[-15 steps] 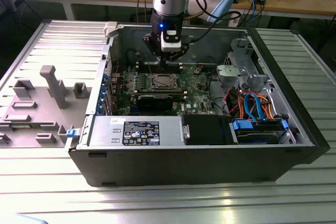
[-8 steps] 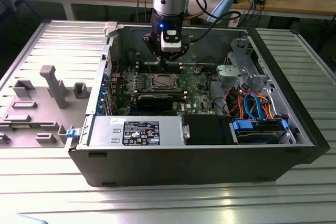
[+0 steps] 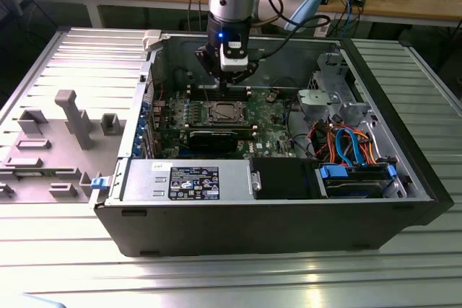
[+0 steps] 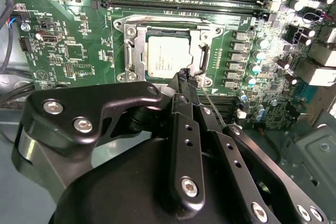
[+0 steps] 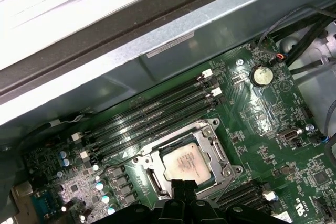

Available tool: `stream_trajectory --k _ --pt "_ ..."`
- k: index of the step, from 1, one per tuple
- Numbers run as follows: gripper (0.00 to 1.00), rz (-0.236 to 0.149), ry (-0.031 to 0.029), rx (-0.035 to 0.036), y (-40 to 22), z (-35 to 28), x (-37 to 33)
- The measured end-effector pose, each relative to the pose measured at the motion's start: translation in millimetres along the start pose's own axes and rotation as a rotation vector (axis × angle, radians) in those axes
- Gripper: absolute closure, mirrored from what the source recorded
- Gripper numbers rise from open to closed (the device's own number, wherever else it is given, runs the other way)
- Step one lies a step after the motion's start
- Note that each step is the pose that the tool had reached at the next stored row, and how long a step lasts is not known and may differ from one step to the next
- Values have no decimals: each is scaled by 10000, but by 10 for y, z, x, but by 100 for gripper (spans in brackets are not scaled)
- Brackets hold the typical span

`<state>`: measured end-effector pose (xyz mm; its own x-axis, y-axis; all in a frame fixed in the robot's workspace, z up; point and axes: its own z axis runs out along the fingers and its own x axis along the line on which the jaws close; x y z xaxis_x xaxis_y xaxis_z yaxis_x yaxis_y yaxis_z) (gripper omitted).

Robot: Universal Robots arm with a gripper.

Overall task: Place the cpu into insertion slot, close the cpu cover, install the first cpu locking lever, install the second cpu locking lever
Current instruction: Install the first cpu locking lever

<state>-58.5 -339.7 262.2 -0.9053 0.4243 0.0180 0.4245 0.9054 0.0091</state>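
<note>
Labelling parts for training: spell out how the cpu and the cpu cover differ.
The cpu is a solid square plate; the cpu cover is an open frame with a window. The cpu cover is wider and frames the cpu. Both are silver metal on the green motherboard.

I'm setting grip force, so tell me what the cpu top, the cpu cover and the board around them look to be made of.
The cpu: its top looks like silver-grey metal, matte, with a soft glare. The cpu cover: probably bare stamped steel, judging by the bright reflections along its thin, bent edges. The motherboard: green lacquered laminate with a glossy sheen, likely fibreglass.
</note>
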Motion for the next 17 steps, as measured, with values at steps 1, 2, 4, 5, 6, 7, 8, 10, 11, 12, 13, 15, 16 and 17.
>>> stream_trajectory --k 1,2,4,5,6,7,8,10,11,12,13,15,16,17 --pt "89 -44 1 0 -3 1 6" --pt "89 -81 1 2 -6 2 12" --pt "89 -121 2 5 -20 2 40" --pt "89 -124 2 4 -29 3 60" --pt "89 -126 2 3 -41 4 86" --pt "89 -128 1 3 -69 5 146" --pt "89 -125 2 3 -85 5 180" --pt "89 -126 1 2 -109 6 232" --pt "89 -126 1 2 -111 6 237" --pt "89 -128 1 3 -111 6 237" --pt "89 -126 1 3 -113 6 239" --pt "89 -127 1 3 -114 7 241" --pt "89 -127 1 2 -113 7 241" --pt "89 -127 1 2 -114 7 242"
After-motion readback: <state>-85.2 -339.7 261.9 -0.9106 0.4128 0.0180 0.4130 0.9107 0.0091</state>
